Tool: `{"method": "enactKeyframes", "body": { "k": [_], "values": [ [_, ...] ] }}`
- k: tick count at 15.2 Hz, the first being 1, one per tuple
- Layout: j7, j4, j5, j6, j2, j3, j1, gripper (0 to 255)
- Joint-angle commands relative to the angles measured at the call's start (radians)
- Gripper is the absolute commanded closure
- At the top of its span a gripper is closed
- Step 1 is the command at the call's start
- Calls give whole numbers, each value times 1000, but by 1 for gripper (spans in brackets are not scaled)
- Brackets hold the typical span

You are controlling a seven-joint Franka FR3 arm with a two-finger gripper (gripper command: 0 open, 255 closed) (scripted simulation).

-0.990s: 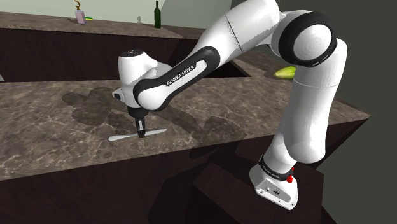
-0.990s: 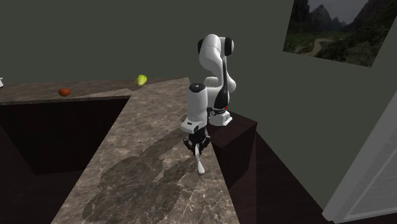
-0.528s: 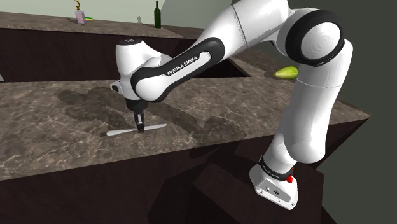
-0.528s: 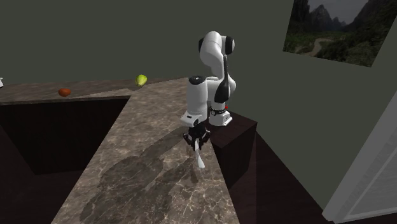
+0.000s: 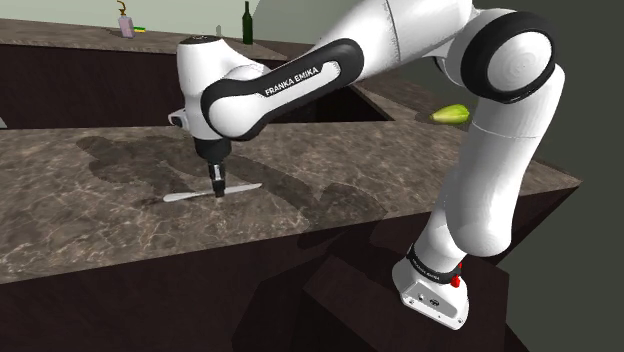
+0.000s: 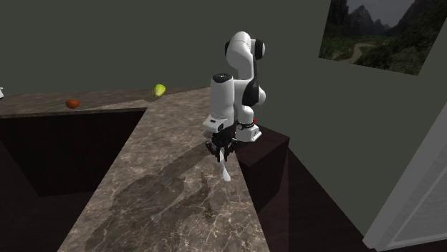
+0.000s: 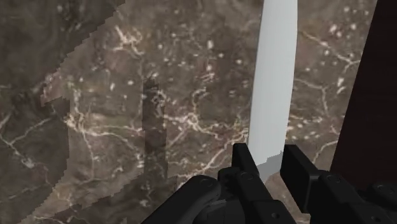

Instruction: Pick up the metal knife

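Height is what has changed. In the shoulder view the all-black two-finger gripper (image 5: 217, 190) has risen over the last second. The pale grey, long-bladed knife (image 5: 183, 196) has come up with it and lies level and crosswise in the claw. It looks clear of the dark brown marbled countertop (image 5: 80, 215), above the near edge. There is one white arm and one knife. On the far counter stand one dark green bottle (image 5: 248, 22) and one small pinkish object (image 5: 125, 24). One yellow-green fruit (image 5: 449, 113) lies at that view's right, behind the arm. All three are well apart from the knife.

In the second exterior view the gripper (image 6: 222, 152) hangs over the counter's right-hand edge with the knife (image 6: 226, 172) showing below it, higher than half a second ago. Two fruits lie on the far stretch of counter, the yellow-green one (image 6: 159, 89) and one reddish fruit (image 6: 72, 103). One framed landscape picture (image 6: 380, 32) hangs at the upper right.

In the wrist view the two fingers (image 7: 245, 167) pinch the knife (image 7: 273, 89) between them. The blade runs away from them over the marble, beside the counter's edge. The grasp seems to have held through the rise, so the pick looks all but done. What remains, as I judge it, is a little more clearance without the blade slipping or swinging.
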Motion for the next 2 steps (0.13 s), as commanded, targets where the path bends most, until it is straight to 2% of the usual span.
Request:
{"method": "enactKeyframes", "body": {
  "k": [1,2],
  "values": [
    [-2,6,2,-14,-8,0,-1,255],
    [-2,6,2,-14,-8,0,-1,255]
  ]
}}
